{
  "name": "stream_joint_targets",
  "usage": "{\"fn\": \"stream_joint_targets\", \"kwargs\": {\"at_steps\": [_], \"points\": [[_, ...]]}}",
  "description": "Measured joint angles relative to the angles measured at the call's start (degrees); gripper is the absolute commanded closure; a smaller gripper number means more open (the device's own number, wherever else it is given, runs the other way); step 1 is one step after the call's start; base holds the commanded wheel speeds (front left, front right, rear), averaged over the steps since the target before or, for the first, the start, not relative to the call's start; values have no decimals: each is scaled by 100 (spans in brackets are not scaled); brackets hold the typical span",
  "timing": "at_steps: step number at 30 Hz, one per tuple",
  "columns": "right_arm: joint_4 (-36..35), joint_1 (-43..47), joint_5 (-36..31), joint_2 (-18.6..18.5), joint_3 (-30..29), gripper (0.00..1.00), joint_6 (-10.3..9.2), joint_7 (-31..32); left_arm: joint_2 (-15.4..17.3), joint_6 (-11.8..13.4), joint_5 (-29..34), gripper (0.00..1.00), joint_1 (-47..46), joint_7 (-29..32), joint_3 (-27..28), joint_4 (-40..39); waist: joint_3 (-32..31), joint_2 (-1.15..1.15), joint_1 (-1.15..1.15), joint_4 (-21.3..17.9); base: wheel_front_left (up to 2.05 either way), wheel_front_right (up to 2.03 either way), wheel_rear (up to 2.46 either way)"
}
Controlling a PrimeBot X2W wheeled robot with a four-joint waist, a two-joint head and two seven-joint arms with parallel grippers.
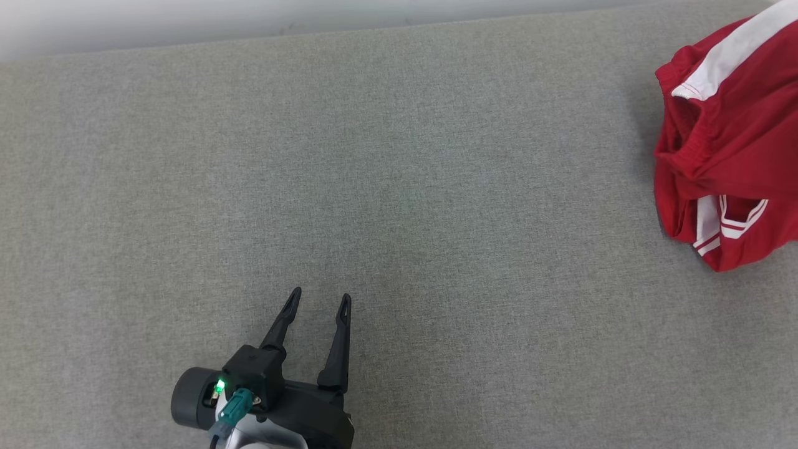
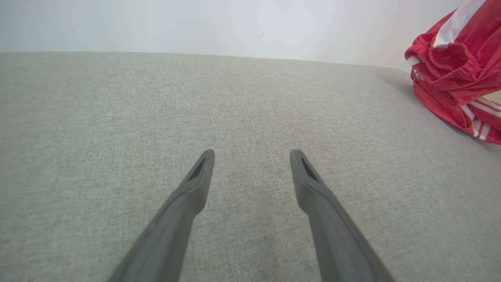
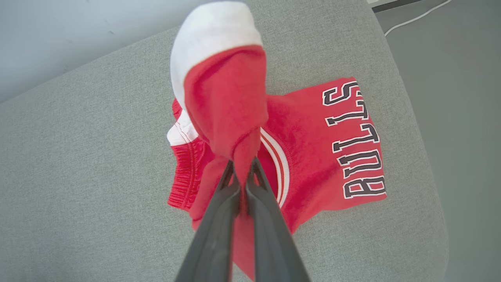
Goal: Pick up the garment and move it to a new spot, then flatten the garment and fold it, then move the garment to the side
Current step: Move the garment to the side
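The garment (image 1: 729, 143) is a pair of red shorts with white stripes and black lettering, bunched at the far right of the grey cushion (image 1: 374, 187). It also shows at the upper right of the left wrist view as the garment (image 2: 454, 70). My right gripper (image 3: 242, 172) is shut on a red fold of the garment (image 3: 313, 149) and holds that fold up, while the rest lies on the cushion below. My left gripper (image 1: 319, 300) stands open low over the cushion's front left part, far from the cloth, with nothing between its fingers (image 2: 199, 176).
The grey cushion (image 3: 78, 156) ends in a rounded edge (image 3: 426, 156) just right of the garment, with floor and a white cable (image 3: 411, 17) beyond. A pale wall (image 2: 195, 23) runs behind the cushion's back edge.
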Motion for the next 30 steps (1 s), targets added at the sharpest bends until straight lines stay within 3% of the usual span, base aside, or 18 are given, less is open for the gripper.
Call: {"fn": "stream_joint_targets", "kwargs": {"at_steps": [20, 30], "points": [[-91, 41, -545, -533, 324, 100, 3, -119, 15, 0, 4, 0, 10, 53, -77, -110, 190, 0, 0, -15, 0, 0, 0], [12, 167, -1346, -652, 898, 98, 160, -477, 18, -1, 51, 0, -23, 119, -96, -170, 438, 0, 1, 80, 0, 0, 0]]}}
